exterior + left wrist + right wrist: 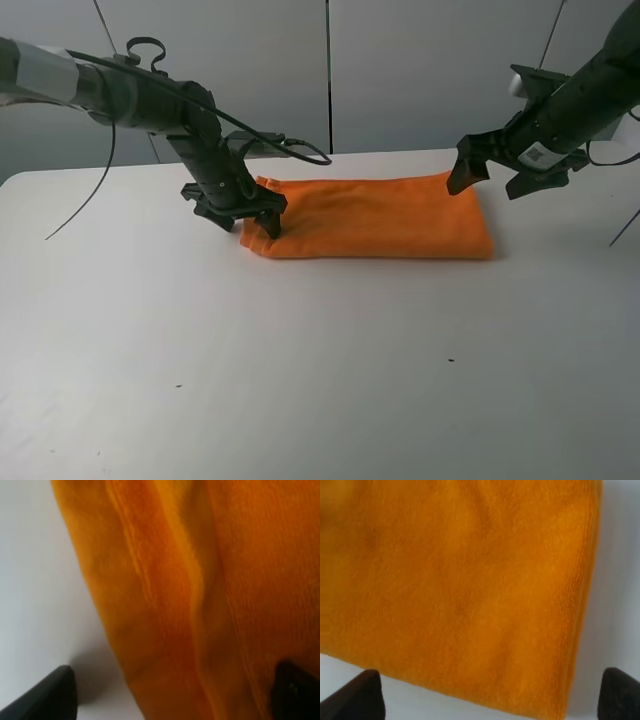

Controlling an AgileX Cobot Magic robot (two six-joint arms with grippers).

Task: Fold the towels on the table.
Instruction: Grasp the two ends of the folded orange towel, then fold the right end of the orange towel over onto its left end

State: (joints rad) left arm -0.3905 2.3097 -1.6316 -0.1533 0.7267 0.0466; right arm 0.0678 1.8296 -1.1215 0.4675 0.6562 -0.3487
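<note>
Lying on the far half of the table (300,380), a little right of its middle, the orange towel (375,215) is folded into one long flat rectangle. Its long sides run across the exterior view. The right end is square and neat, while the left end is rounder and slightly bunched at its near corner. The left wrist view shows the terry cloth close up, with a soft raised crease running along it and the white tabletop beside its edge.

The left gripper (240,220) sits low at the towel's left end, with its jaws spread wide and nothing clasped between them. One of its fingers (295,690) is over the cloth near the bunched corner, and the other is off the towel above the bare table. Whether the first finger actually presses on the fabric cannot be told.

The right gripper (492,180) hangs in the air over the towel's near right corner, clear of the cloth. It too is spread wide and holds nothing. In the right wrist view that corner of the towel fills the space between the two dark fingers (355,697), with white table showing past the towel's edges.

Two tiny dark specks (450,360) mark the near part of the tabletop. A black cable (290,145) loops behind the left arm, and a pale grey wall (420,70) stands behind the table.
</note>
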